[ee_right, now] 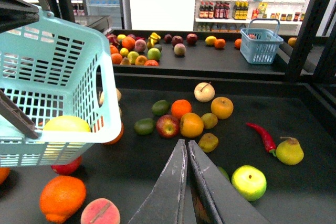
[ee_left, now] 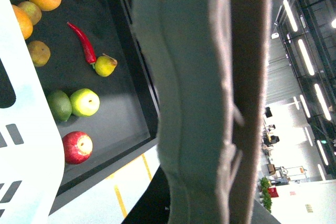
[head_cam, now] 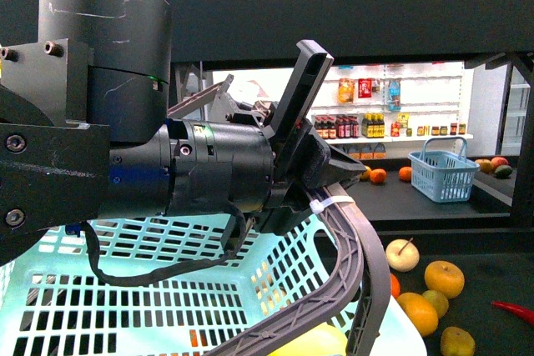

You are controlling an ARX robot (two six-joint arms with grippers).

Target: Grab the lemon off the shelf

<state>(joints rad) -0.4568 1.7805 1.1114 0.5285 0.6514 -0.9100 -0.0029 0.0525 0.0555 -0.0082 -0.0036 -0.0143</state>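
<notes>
Lemon: the smooth, bright-yellow oval lemon (ee_right: pixel 65 124) lies on its side inside the pale turquoise slatted plastic basket (head_cam: pixel 125 306). In the front view it sits at the bottom centre of the frame, partly behind the basket's handle.
Long axis: roughly level and running along the basket wall, so it crosses the front frame from side to side. Both ends show above the slats in the right wrist view, but which end points where cannot be told.
Left gripper: the black left gripper (head_cam: pixel 355 171), at the middle of the front frame, has its jaws drawn together on the top of the grey plastic handle (head_cam: pixel 357 248).
Right gripper: the dark right gripper (ee_right: pixel 186 142) has its fingers almost touching, with only a thin slit between them, and it holds nothing.
Shelf: the black metal-framed shelf (head_cam: pixel 488 271) fills the lower right of the front frame. A round orange fruit (head_cam: pixel 417 313) and a red chilli pepper (head_cam: pixel 513 311) lie loose on its dark tier.
</notes>
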